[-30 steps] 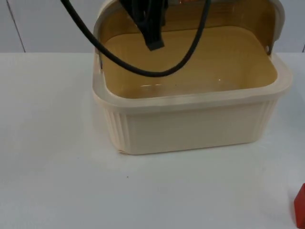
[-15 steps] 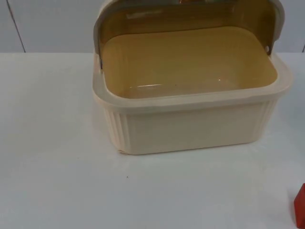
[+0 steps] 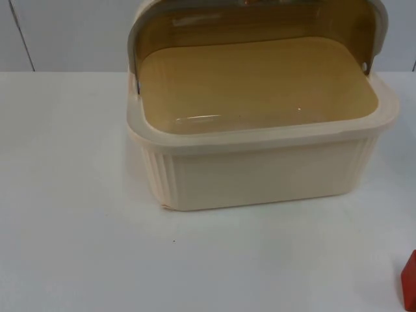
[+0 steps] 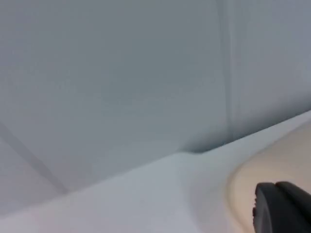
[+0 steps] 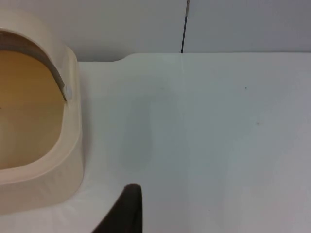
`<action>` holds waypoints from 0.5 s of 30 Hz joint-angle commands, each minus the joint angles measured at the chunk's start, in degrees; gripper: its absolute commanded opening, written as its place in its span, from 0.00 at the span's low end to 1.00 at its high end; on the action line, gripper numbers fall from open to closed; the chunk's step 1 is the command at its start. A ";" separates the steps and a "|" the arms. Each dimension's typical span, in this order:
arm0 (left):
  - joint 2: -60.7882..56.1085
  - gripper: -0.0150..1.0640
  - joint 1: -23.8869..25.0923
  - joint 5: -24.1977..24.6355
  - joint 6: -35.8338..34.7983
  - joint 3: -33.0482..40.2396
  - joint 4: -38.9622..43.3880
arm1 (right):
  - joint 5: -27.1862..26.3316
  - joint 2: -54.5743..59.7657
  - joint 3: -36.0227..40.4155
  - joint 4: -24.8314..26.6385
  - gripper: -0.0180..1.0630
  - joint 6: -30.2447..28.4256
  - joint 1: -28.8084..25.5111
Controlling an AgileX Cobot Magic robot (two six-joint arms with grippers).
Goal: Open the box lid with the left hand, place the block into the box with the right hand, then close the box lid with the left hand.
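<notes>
A cream ribbed box (image 3: pixel 260 172) stands at the back middle of the table, its amber inside bare. Its cream lid (image 3: pixel 260 23) is swung up and back against the wall side. A red block (image 3: pixel 409 283) lies on the table at the front right, cut off by the picture's edge. My left gripper (image 4: pixel 282 206) is beside a rounded cream edge of the box (image 4: pixel 272 167), close to the grey wall. My right gripper (image 5: pixel 126 211) hovers over bare table to the right of the box, away from the lid hinge.
The white table (image 3: pixel 78 247) stretches wide on the left and in front of the box. The grey partition wall (image 3: pixel 65 32) stands right behind the box.
A second ago the left arm hung over the open box; it has withdrawn out of the top view. The lid stays raised, and the box and block have not moved.
</notes>
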 commanded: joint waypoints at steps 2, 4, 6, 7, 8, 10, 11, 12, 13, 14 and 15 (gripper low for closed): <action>-3.91 0.01 5.55 -1.34 -4.56 7.06 -0.55 | -0.04 -0.02 -0.53 0.11 0.98 0.00 0.25; -7.11 0.01 9.11 -3.82 -7.20 13.20 -0.55 | -0.04 -0.02 -0.53 0.11 0.98 0.00 0.25; -9.73 0.01 11.23 -6.47 -9.87 17.85 -0.55 | -0.05 -0.02 -0.53 -0.02 0.98 0.21 0.25; -10.82 0.01 11.73 -7.19 -10.93 19.61 -0.55 | -0.05 -0.02 -0.53 -0.02 0.98 0.21 0.25; -10.82 0.01 11.73 -7.19 -10.93 19.61 -0.55 | -0.05 -0.02 -0.53 -0.02 0.98 0.21 0.25; -11.81 0.05 11.87 -5.93 -14.37 20.89 0.59 | -0.05 -0.02 -0.53 -0.02 0.98 0.21 0.25; -11.83 0.10 11.63 -4.84 -15.41 20.89 1.05 | -0.05 -0.02 -0.53 -0.02 0.98 0.21 0.25; -11.94 0.17 11.40 -3.86 -15.41 20.89 1.05 | -0.15 -0.02 -0.53 0.13 0.98 0.22 0.25; -11.94 0.17 11.40 -3.86 -15.41 20.89 1.05 | -0.15 -0.02 -0.53 0.13 0.98 0.22 0.25; -11.94 0.28 11.24 -3.03 -15.41 20.89 1.18 | -0.15 -0.02 -0.53 0.13 0.98 0.22 0.25; -11.94 0.43 11.01 -2.82 -15.10 20.89 2.17 | -0.15 -0.02 -0.53 0.13 0.98 0.22 0.25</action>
